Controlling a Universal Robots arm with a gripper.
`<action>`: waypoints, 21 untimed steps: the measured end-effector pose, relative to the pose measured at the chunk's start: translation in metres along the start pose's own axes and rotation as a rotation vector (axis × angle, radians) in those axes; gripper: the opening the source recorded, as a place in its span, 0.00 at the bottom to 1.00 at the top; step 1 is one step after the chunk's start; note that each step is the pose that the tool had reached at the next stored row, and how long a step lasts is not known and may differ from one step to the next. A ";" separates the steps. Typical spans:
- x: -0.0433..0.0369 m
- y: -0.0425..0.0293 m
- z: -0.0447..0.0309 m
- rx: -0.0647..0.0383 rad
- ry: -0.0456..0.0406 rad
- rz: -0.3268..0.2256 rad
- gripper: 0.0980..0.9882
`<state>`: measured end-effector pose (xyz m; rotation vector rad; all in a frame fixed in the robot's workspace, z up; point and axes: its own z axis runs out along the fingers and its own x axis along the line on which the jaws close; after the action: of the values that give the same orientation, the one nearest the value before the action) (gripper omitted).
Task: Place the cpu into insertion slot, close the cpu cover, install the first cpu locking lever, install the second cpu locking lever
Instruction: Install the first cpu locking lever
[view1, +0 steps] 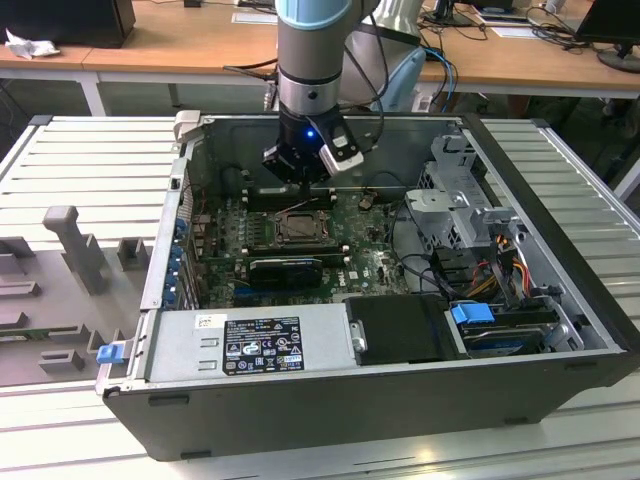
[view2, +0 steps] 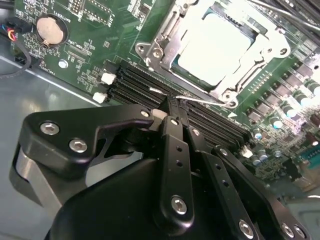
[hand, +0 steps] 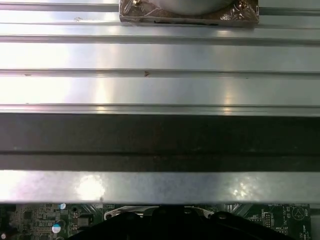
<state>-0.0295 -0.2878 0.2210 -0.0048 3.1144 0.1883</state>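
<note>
Silver-grey square cpu (view2: 216, 46) seated in black-framed insertion slot (view2: 272, 37) mid-motherboard, dark metal cpu cover (view2: 162, 42) down over it. Black gripper (view2: 174, 102) pinched on thin wire locking lever (view2: 200, 100) at socket edge, likely to hook it.

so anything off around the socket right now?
Nothing stands out. The cpu sits flat in the insertion slot with the cpu cover down around it; the gripper is beside a thin lever.
</note>
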 end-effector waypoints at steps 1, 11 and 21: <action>-0.0005 -0.0001 0.0010 0.000 0.0003 -0.002 0.01; -0.0050 -0.0024 0.0088 0.000 0.0008 -0.010 0.01; -0.0096 -0.0034 0.0170 0.004 0.0015 -0.014 0.01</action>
<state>-0.0195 -0.2891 0.2039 -0.0261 3.1154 0.1813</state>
